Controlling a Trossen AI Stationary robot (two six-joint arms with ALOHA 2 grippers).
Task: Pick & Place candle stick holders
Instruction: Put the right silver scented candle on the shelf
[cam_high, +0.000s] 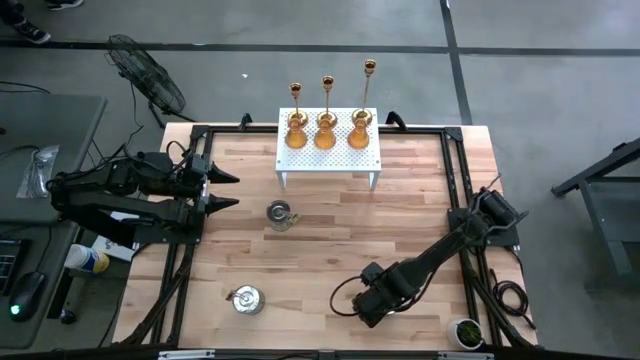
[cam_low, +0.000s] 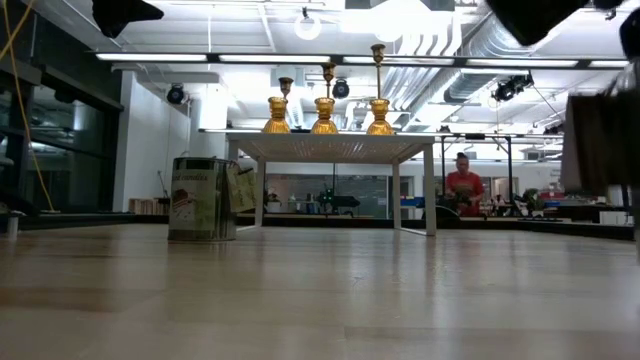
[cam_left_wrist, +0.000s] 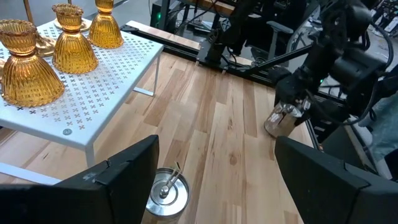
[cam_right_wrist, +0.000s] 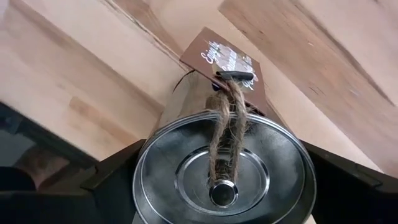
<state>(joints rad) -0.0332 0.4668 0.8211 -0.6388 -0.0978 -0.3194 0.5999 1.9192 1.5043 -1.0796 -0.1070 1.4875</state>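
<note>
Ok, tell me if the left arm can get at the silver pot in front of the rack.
Probably yes. The left gripper is open, and bare table lies between it and the silver pot beside it; the white rack stands behind.

Even, bright overhead light fills the room; in the low view ceiling strip lamps (cam_low: 300, 57) glare white from ten to two o'clock. Shadows on the table (cam_high: 400, 230) stay soft. The right wrist view's near silver pot lid (cam_right_wrist: 224, 174) is slightly blurred
</note>
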